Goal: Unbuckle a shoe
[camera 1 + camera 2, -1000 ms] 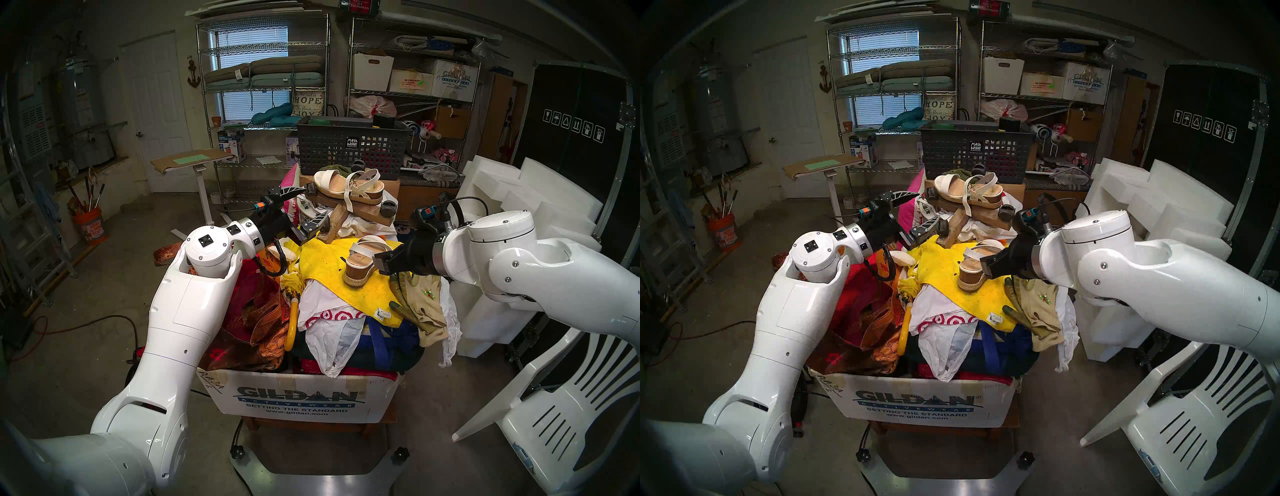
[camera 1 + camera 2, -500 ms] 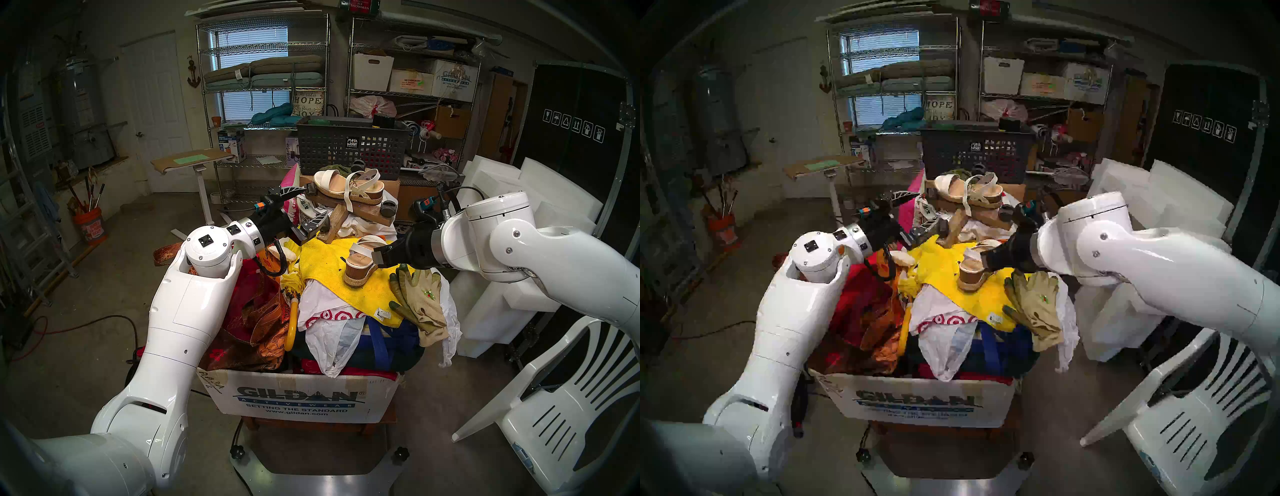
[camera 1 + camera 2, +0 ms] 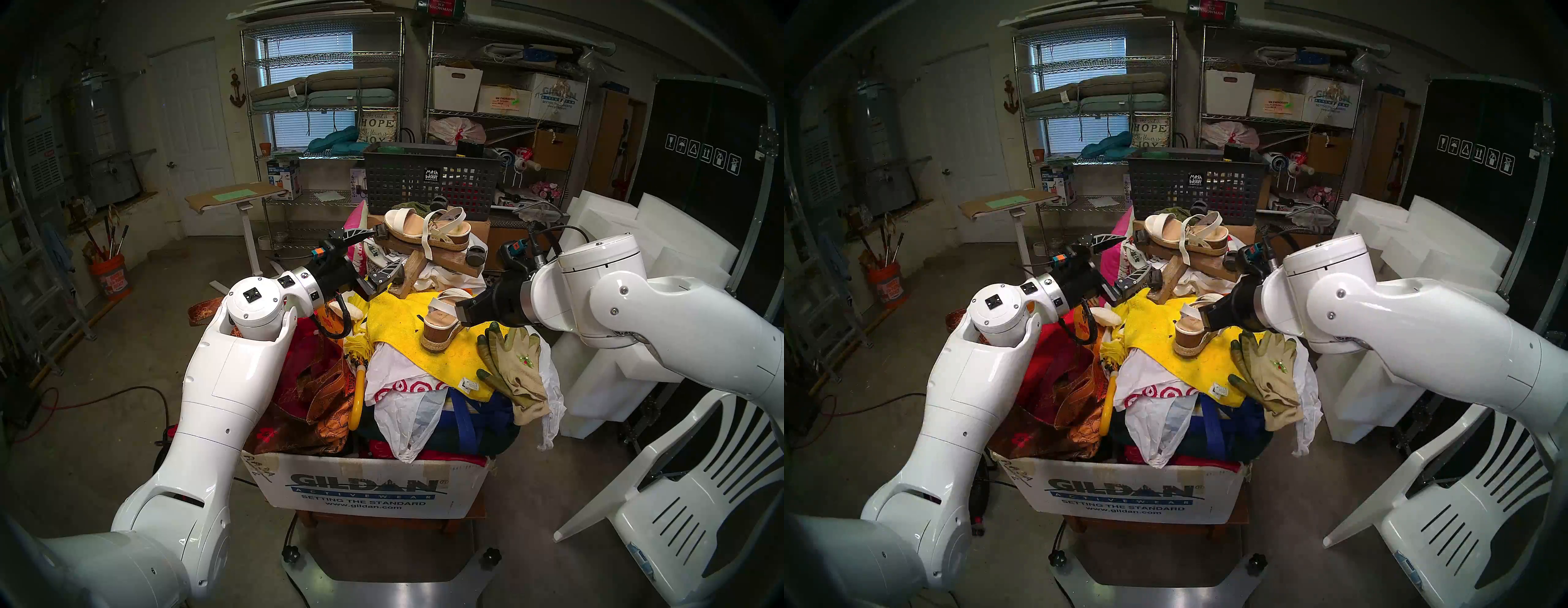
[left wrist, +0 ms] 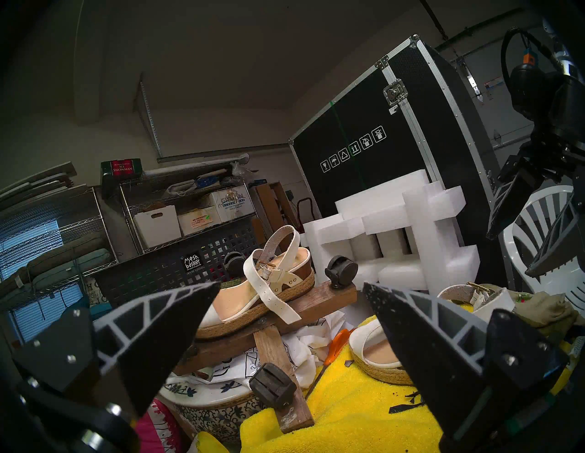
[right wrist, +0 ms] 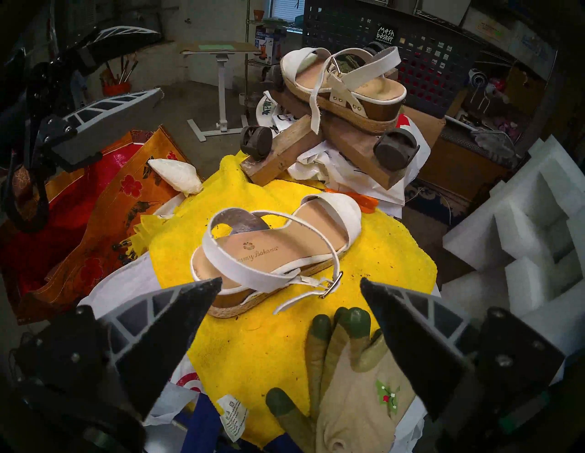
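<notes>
- On top of a heap of bags and cloth piled in an open cardboard box (image 3: 365,488), the shoe (image 5: 269,253), a white-strapped wedge sandal with a tan footbed and a woven rope-like sole trim, stands upright on a yellow towel (image 5: 269,348).
- The shoe sits about mid-towel, nearer the towel's far edge than its near one, heel toward the robot and toe pointing away.
- Its ankle strap is threaded through a small metal buckle (image 5: 335,281) on the side facing the towel's right edge, and the strap's loose tail lies on the towel.
- The right claw (image 5: 291,283) hangs over the towel's near right part, tilted down toward the heel and buckle; its fingers are spread wide, hold nothing and stay clear of the shoe.
- A tan work glove (image 5: 348,363) with green fingertips lies at the towel's near right corner, below that claw.
- Beyond the towel's far edge, a matching twin sandal (image 5: 342,85) rests on a wooden dolly (image 5: 348,139) with black caster wheels; one long strap dangles down over the wood.
- The left claw (image 3: 388,248) is at the heap's left edge, roughly level and aimed at the dolly, fingers spread wide and empty, its upper fingertip near the twin sandal's toe.
</notes>
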Tool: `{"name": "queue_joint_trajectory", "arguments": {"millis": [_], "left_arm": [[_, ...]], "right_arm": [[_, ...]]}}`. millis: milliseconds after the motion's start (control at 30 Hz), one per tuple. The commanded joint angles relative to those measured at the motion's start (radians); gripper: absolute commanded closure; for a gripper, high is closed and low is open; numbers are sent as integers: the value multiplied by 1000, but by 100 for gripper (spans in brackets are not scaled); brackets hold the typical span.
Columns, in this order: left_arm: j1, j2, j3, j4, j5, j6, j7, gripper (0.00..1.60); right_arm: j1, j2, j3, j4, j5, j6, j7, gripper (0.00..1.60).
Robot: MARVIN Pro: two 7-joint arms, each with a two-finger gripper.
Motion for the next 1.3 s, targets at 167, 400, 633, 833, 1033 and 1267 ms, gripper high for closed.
{"name": "queue_joint_trajectory", "arguments": {"millis": [167, 400, 633, 833, 1033, 1267], "left_arm": [[-19, -1, -4, -14, -5, -3, -2, 0], [-19, -1, -4, -14, -4, -3, -2, 0], [-19, -1, -5, -14, -5, -3, -3, 0], [-19, -2, -5, -14, -5, -3, -2, 0], [-19, -2, -5, -14, -5, -3, -3, 0], [-19, -2, -5, -14, -5, -3, -3, 0]], "right_arm": [[-2, -77, -6, -29, 27, -22, -117, 0], [-44, -146, -37, -61, 89, -84, -244, 0], [-19, -127, -57, -86, 158, -103, -359, 0], [-16, -64, -28, -163, 242, -136, -474, 0], [-40, -40, -36, -119, 240, -145, -458, 0], [-52, -23, -58, -84, 131, -144, -410, 10]]}}
